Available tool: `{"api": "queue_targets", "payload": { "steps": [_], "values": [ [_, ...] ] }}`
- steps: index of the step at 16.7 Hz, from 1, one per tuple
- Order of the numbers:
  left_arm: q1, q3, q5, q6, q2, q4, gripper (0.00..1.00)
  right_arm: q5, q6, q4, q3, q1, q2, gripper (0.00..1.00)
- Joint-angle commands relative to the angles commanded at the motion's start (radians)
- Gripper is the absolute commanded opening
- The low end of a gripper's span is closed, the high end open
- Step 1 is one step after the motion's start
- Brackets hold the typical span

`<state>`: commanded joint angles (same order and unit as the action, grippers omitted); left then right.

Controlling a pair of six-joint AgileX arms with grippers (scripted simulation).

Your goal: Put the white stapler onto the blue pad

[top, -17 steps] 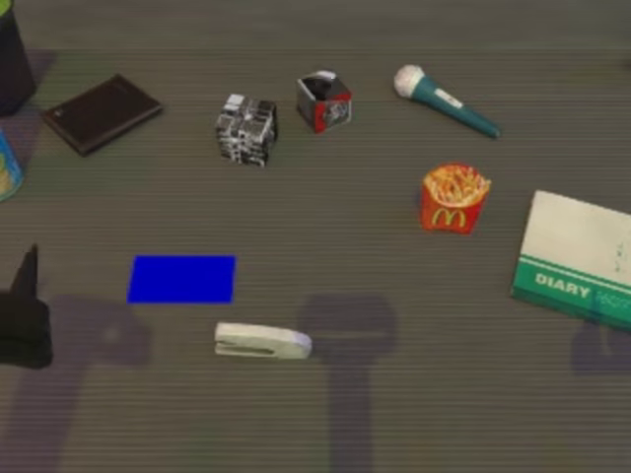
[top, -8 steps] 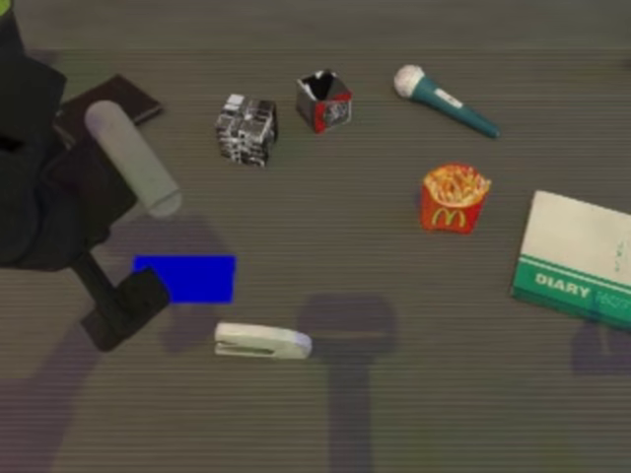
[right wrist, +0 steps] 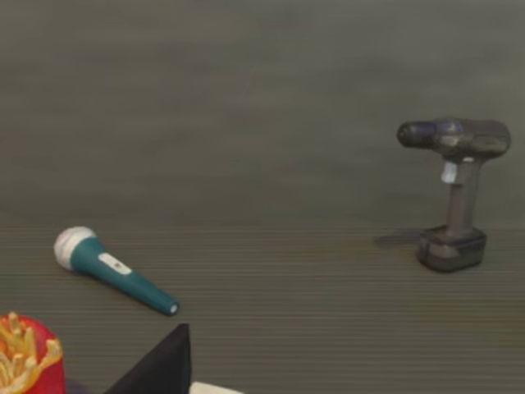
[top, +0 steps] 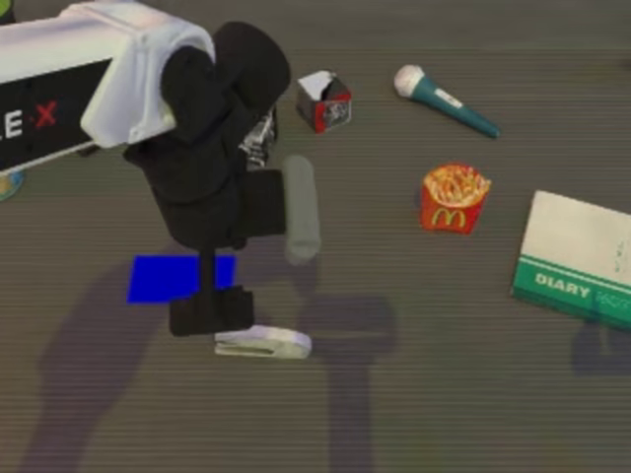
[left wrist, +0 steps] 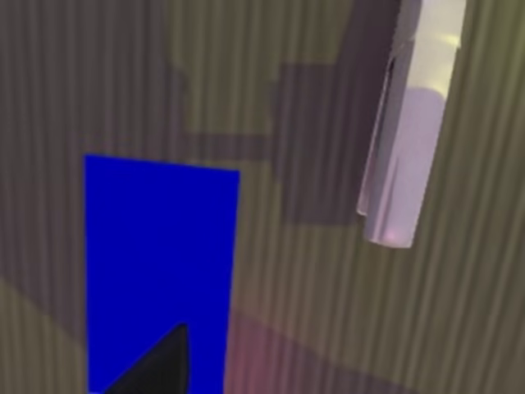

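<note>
Grey ribbed bench fills my top view. I see the white stapler lying flat near the front edge, just in front of the blue pad, apart from it. My left gripper hangs over the stapler's left end; I cannot tell its finger state. My right arm is out of the top view.
</note>
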<state>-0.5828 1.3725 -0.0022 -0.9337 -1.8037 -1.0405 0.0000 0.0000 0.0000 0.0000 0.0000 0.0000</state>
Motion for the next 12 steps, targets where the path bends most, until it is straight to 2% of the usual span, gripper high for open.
{"api": "queue_targets", "payload": {
  "steps": [4,12],
  "values": [
    [-0.043,0.11,-0.001,-0.07,-0.125,-0.071,1.0,0.0,0.0,0.0,0.0,0.0,0.0,1.0],
    [-0.043,0.086,-0.001,-0.075,-0.148,-0.034,1.0,0.0,0.0,0.0,0.0,0.0,0.0,1.0]
  ]
}}
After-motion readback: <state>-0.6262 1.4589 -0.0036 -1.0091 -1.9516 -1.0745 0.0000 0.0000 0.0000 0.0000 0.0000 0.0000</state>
